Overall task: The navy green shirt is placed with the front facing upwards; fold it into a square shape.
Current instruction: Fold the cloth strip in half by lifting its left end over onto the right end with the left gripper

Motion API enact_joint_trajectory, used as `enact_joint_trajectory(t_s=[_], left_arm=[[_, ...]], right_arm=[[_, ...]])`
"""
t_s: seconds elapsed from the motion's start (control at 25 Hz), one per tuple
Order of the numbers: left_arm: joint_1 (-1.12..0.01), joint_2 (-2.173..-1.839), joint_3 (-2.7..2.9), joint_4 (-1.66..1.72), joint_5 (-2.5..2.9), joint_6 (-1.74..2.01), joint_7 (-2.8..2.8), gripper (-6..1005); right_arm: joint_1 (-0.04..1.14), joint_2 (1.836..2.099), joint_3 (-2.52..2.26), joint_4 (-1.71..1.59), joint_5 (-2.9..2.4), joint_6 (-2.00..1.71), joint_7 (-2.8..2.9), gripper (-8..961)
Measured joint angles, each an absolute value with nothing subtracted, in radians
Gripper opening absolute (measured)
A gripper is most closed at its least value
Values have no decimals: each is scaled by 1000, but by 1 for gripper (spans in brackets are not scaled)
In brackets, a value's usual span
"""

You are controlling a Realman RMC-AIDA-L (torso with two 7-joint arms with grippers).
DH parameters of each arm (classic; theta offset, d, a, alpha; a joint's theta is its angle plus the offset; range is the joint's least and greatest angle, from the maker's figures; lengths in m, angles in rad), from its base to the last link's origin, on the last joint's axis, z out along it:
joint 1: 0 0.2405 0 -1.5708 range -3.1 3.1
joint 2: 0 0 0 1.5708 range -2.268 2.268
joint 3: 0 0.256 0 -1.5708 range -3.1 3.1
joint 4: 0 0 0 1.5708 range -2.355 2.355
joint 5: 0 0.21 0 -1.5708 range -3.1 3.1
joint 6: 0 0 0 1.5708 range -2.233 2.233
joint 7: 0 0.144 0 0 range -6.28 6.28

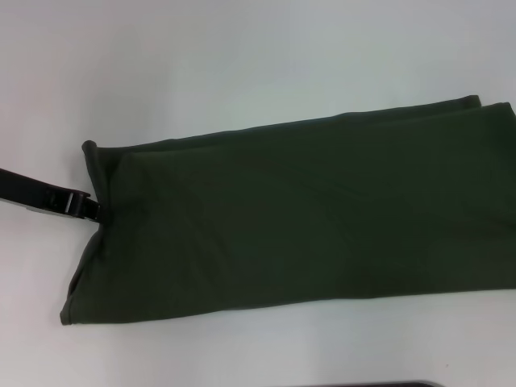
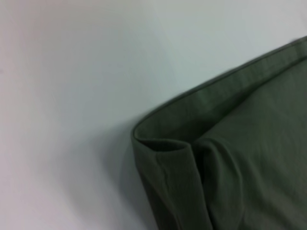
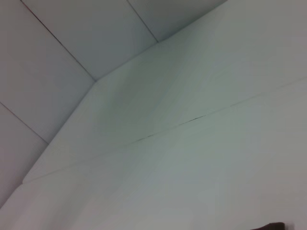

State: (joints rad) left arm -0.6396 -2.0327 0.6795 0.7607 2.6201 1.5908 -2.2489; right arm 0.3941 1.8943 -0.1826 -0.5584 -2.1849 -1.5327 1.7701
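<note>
The navy green shirt [image 1: 298,214] lies on the white table as a long folded band with plain green cloth facing up; its right end runs out of the head view. My left gripper [image 1: 90,208] comes in low from the left and is shut on the shirt's left edge, where the cloth puckers toward it. In the left wrist view a folded corner of the shirt [image 2: 225,158] shows a hem and a deep crease. My right gripper is out of view.
The white table [image 1: 201,56] surrounds the shirt on the far, left and near sides. A dark strip [image 1: 387,384] shows at the bottom edge of the head view. The right wrist view shows white panels [image 3: 158,120] with seams and a small dark object at the bottom edge.
</note>
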Motion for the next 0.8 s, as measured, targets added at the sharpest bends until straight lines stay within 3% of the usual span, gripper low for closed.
enact_joint_trajectory(t_s=[0.32,0.8], left_arm=[[-640,-2032,674,767,2614,1599,-2249,0],[-657,-2035,658,790,2575,1648,-2247,1]], right_arm=[[394,1894,-183,-558,-2184,-1533,1770,914],[394,1895,-183,-558,-2184,-1533,1768,914]])
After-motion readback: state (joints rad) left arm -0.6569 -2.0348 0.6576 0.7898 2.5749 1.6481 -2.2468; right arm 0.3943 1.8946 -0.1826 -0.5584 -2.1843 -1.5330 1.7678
